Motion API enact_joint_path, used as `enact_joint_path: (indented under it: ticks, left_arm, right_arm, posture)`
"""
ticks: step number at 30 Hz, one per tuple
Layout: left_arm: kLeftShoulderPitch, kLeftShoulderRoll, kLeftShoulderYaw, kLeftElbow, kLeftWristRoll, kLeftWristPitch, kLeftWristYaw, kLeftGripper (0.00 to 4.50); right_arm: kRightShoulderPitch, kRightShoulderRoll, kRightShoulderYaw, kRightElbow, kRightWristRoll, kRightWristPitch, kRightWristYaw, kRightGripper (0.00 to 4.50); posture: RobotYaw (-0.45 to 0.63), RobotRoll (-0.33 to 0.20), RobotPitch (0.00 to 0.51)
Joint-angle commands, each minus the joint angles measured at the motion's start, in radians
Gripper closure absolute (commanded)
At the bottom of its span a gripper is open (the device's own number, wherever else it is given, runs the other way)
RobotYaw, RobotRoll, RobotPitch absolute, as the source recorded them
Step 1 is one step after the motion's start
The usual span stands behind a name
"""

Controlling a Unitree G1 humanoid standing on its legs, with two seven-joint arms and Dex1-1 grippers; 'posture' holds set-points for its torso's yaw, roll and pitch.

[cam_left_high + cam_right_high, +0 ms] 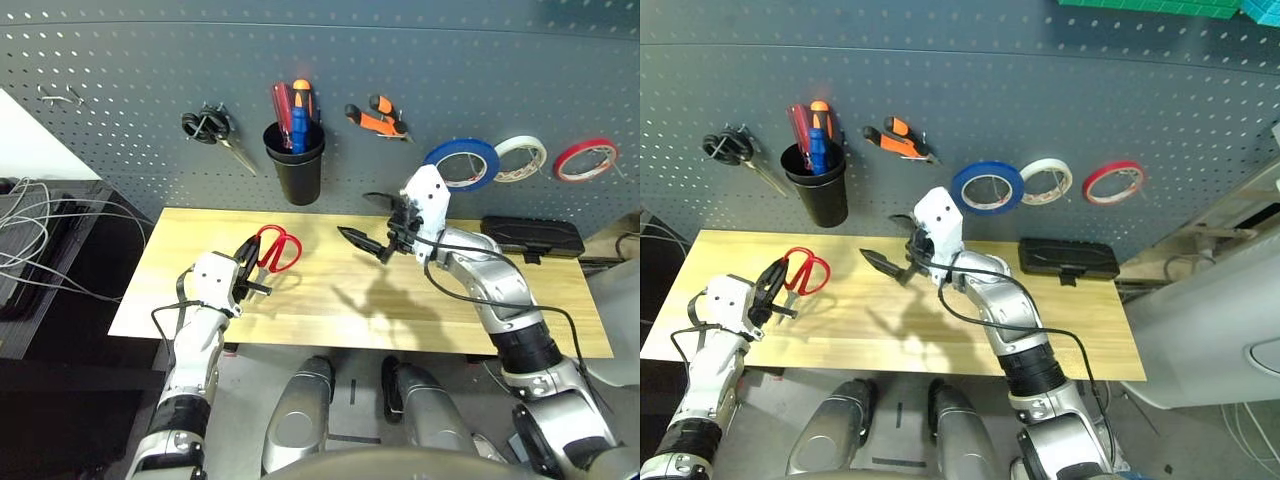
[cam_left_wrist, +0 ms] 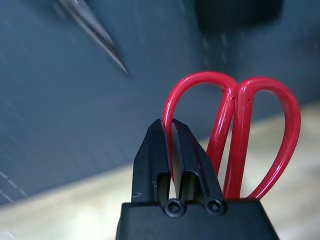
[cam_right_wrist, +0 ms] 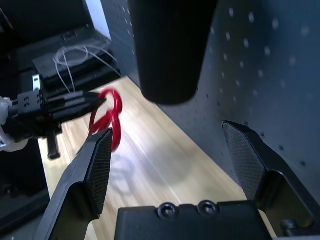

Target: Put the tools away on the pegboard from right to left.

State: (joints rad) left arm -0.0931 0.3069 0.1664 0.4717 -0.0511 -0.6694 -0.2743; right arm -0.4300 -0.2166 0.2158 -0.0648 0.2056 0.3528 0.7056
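The left gripper (image 1: pixel 252 262) hovered low over the left part of the wooden bench (image 1: pixel 330 300), its fingers (image 2: pixel 170 150) pinched tight on one loop of the red-handled scissors (image 1: pixel 277 248). Both red loops stood clear beyond the fingertips in the left wrist view; the blades were out of sight behind the gripper.

Over at mid-bench, the right gripper (image 1: pixel 372 228) hung in the air just in front of the pegboard (image 1: pixel 130 90), fingers (image 3: pixel 100 165) spread wide and holding nothing.

Up on the pegboard, the blue tape ring (image 1: pixel 463 164) hung to the right, with a white tape roll (image 1: pixel 521 157) and a red tape roll (image 1: pixel 586 159) beside it further right. The orange-and-black needle-nose pliers (image 1: pixel 376 119) hung left of the blue ring. A black cup (image 1: pixel 295 160) held the blue-handled screwdriver (image 1: pixel 298 128) among other handles, and black-handled scissors (image 1: pixel 210 128) hung to its left. A black case (image 1: pixel 532 236) lay at the bench's back right corner, below the tape rolls.
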Motion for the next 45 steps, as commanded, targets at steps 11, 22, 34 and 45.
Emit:
enact_joint_path:
  ticks: [11,22,34,45]
  left_arm:
    - [-0.106,0.093,0.134,-0.111,0.025,-0.053,0.147,4.46]
    - [-0.118,0.099,0.129,-0.175,0.027,-0.056,0.17,4.46]
    - [-0.166,0.115,0.138,-0.149,-0.023,-0.014,0.164,4.46]
    - [-0.22,0.107,0.122,-0.019,-0.048,0.101,0.126,4.46]
  right_arm:
    - [-0.011,-0.008,0.001,0.018,0.007,-0.027,0.011,0.0]
    - [0.0,-0.014,-0.001,0.03,0.001,-0.035,0.0,0.0]
    - [-0.005,-0.014,0.002,0.047,0.002,-0.043,-0.002,0.0]
    - [-0.002,-0.007,0.003,0.044,0.001,-0.038,-0.015,0.0]
  posture:
    - [0.15,0.0,0.202]
    - [0.15,0.0,0.206]
    - [0.15,0.0,0.201]
    - [0.15,0.0,0.198]
